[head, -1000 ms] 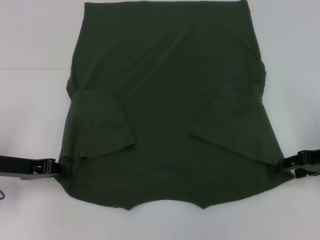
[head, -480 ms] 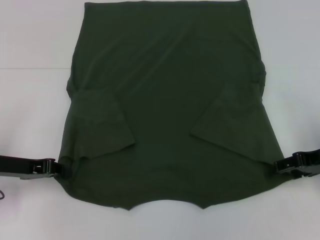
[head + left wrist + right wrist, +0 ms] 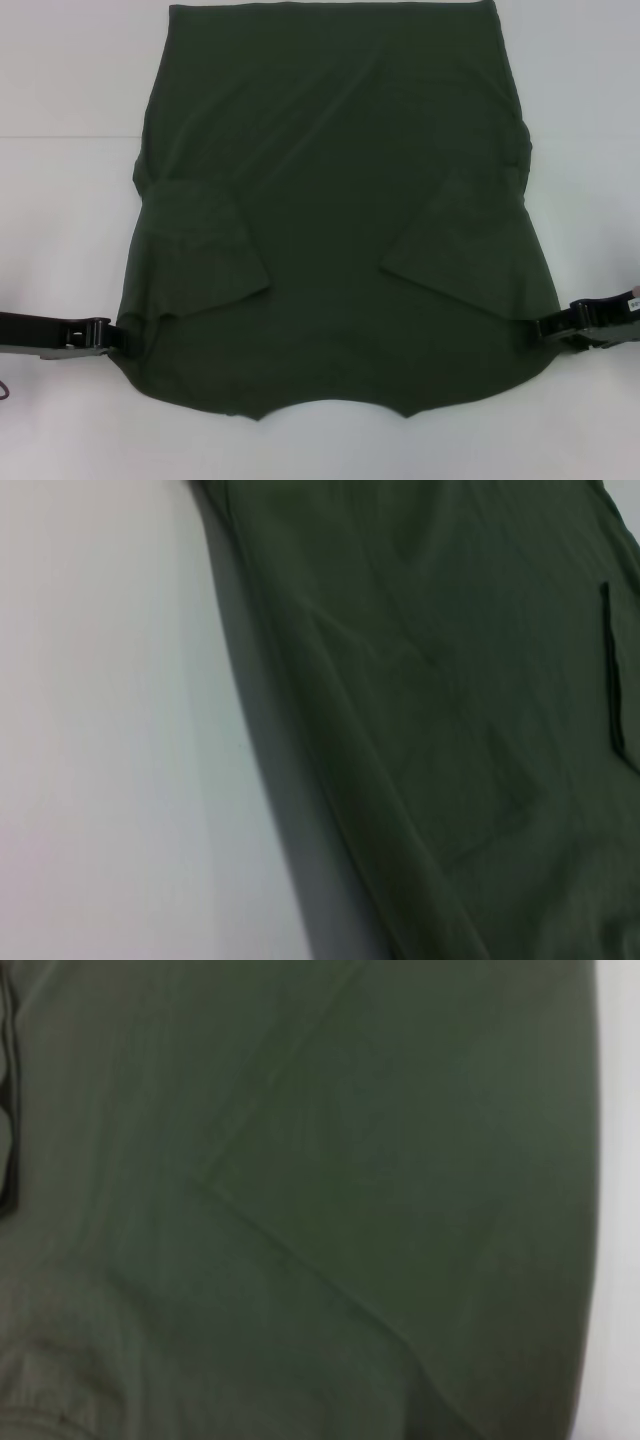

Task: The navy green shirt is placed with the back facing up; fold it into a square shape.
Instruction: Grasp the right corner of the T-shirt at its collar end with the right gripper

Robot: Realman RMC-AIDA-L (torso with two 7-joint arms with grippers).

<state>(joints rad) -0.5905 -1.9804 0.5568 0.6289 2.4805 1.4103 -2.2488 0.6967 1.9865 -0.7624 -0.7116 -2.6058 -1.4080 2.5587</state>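
The big, dark green cotton shirt (image 3: pixel 335 215) lies flat on the white surface (image 3: pixel 70 200), spread between both jaws. It looks soft and floppy, so grab its edges. The left gripper (image 3: pixel 112 337) touches one side. The right gripper (image 3: pixel 545 327) has slid in closer. I cannot tell if either jaws pinch.

No legible text, label, brand, number or sign appears in any view. The navy green shirt (image 3: pixel 335 200) lies with its plain side up, showing no lettering in the head view or in either wrist view. A small pale tag-like patch sits on the right hand (image 3: pixel 545 328) assembly, at the far right edge of the head view, but it is too small to read. The left hand (image 3: pixel 118 338) carries no readable marking. The white worktop (image 3: pixel 70 220) bears no print.
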